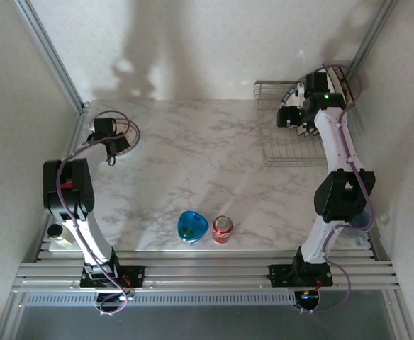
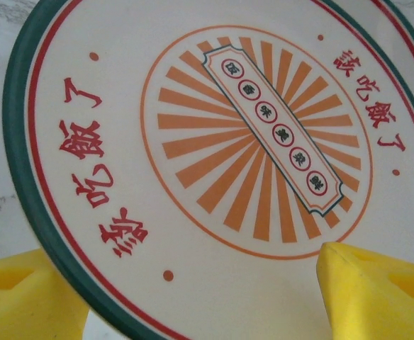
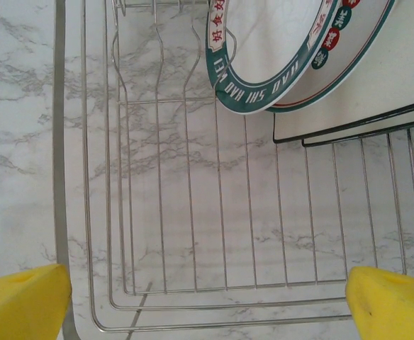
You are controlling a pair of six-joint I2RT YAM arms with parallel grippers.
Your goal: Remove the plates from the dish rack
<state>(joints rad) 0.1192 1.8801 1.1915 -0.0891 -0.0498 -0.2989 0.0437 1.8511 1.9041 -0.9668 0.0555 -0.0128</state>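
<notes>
A round white plate [image 2: 214, 142] with an orange sunburst, red characters and a green rim is tilted above the marble table at the far left [image 1: 127, 144]. My left gripper [image 2: 193, 290] hovers low at its near rim, open; one yellow fingertip [image 2: 23, 301] is under the rim and the other over the plate. The silver wire dish rack [image 3: 193, 212] sits at the far right [image 1: 292, 152]. Round green-rimmed plates [image 3: 264, 78] lean in its far end, with square cream plates [image 3: 377, 92] beside them. My right gripper [image 3: 207, 297] hangs open above the rack's bare wire floor [image 1: 290, 117].
A glossy blue bowl [image 1: 192, 227] and a red can [image 1: 222, 229] stand near the table's front edge in the middle. Walls close in on the left, the back and the right. The rest of the marble table [image 1: 193, 156] between the two arms is bare.
</notes>
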